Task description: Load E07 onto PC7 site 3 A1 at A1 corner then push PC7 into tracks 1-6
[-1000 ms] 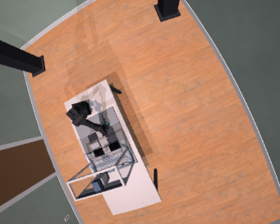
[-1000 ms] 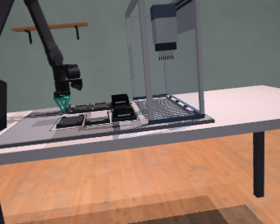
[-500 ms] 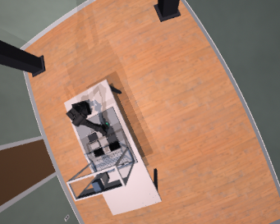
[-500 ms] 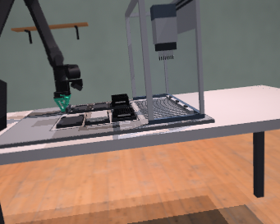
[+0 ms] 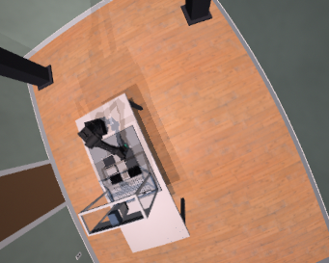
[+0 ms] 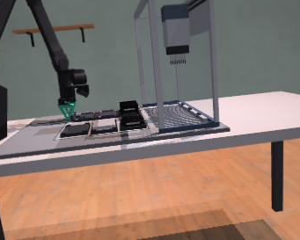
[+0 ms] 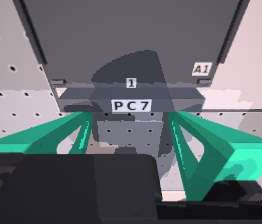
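Gripper (image 7: 129, 137) spread wide, nothing between the green fingers, poised low over the handle end of carrier PC7 (image 7: 132, 105). Wrist view: label "PC7" on the handle strip, site 1 (image 7: 131, 83) just beyond it and bare, its A1 mark (image 7: 201, 69) at far right. Exterior view: gripper (image 6: 68, 111) at the carrier's left end; a dark block (image 6: 128, 106), likely E07 though no label is legible, sits toward the right near the rails (image 6: 174, 112); which site or nest it occupies I cannot tell. Judged step: the carrier push, at approach. Next move calls for fingers set down behind or around the handle, carrier squared to tracks 1-6, then a straight push until the lamp lights.
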You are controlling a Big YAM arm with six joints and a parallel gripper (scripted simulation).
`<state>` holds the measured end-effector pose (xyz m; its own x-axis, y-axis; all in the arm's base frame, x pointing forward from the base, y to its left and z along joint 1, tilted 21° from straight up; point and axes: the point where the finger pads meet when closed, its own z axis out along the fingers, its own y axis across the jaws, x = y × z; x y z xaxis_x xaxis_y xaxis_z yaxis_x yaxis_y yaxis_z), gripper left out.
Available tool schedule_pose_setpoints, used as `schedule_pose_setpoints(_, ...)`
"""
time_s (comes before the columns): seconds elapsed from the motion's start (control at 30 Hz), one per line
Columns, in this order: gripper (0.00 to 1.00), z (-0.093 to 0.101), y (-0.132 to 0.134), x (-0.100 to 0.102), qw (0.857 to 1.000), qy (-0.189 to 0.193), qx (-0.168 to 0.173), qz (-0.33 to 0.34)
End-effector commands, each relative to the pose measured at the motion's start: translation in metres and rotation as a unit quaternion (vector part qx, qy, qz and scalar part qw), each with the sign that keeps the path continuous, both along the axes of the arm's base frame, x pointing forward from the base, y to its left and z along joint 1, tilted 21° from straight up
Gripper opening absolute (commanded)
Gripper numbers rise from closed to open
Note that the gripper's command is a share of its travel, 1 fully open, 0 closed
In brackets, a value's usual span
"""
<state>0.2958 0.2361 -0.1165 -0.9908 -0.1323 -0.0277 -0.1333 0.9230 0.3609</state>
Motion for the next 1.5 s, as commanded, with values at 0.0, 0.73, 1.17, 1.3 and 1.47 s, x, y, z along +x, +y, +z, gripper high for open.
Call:
schedule_pose_setpoints(0.0,0.80,0.001,0.000,0.024,1.000,-0.015,0.002,-0.007)
schedule_pose_setpoints(0.73,0.80,0.002,0.000,0.032,1.000,-0.013,0.002,-0.011)
schedule_pose_setpoints(1.17,0.80,0.002,0.001,0.036,1.000,-0.013,0.002,-0.011)
schedule_pose_setpoints(1.3,0.80,0.002,0.002,0.038,1.000,-0.014,0.002,-0.011)
schedule_pose_setpoints(1.47,0.80,0.003,0.002,0.040,1.000,-0.013,0.002,-0.010)
